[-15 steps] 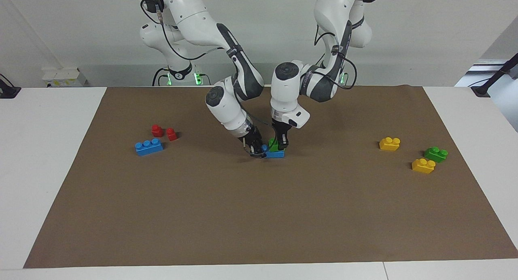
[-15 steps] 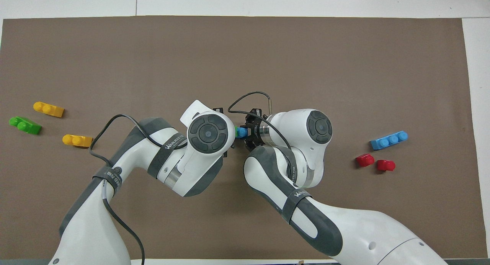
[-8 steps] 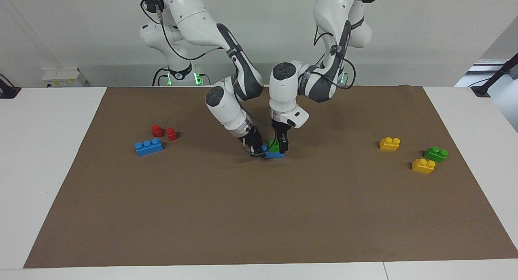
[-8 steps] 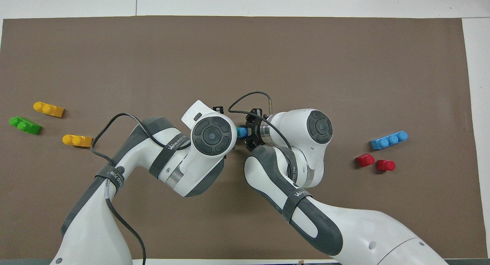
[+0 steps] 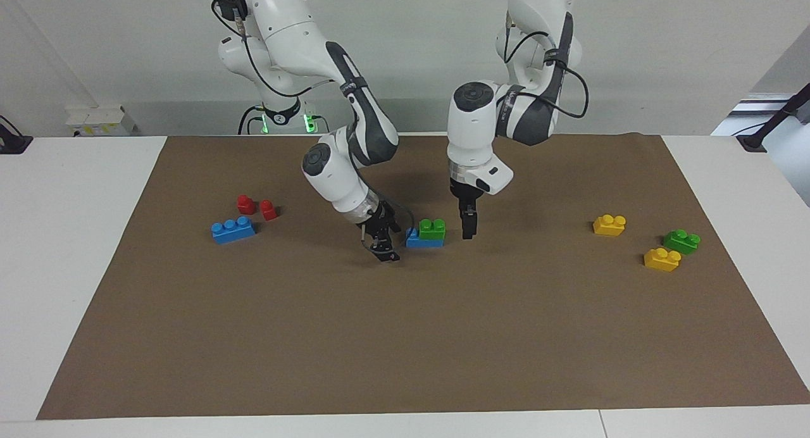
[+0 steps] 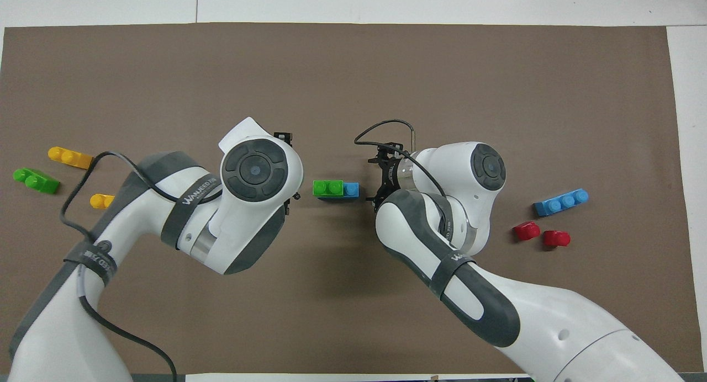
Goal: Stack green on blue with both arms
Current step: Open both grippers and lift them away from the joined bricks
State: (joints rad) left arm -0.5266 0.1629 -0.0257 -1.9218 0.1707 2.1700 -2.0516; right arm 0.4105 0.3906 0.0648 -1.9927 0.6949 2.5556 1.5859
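A green brick (image 5: pixel 433 229) sits stacked on a blue brick (image 5: pixel 420 241) on the brown mat, covering the end toward the left arm and leaving one blue stud bare. The stack also shows in the overhead view, green (image 6: pixel 327 188) on blue (image 6: pixel 351 190). My left gripper (image 5: pixel 468 228) hangs well above the mat beside the stack's green end, apart from it and empty. My right gripper (image 5: pixel 383 247) is tilted, low beside the stack's blue end, apart from it and empty; it also shows in the overhead view (image 6: pixel 379 179). In the overhead view the left wrist hides the left gripper.
A second blue brick (image 5: pixel 233 230) and two red bricks (image 5: pixel 246 204) (image 5: pixel 269 209) lie toward the right arm's end. Two yellow bricks (image 5: pixel 609 225) (image 5: pixel 662 259) and a second green brick (image 5: pixel 681 240) lie toward the left arm's end.
Both grippers have let go of the stack and drawn apart sideways, each toward its own end of the table. The left gripper has also risen a little. The stack stays put.
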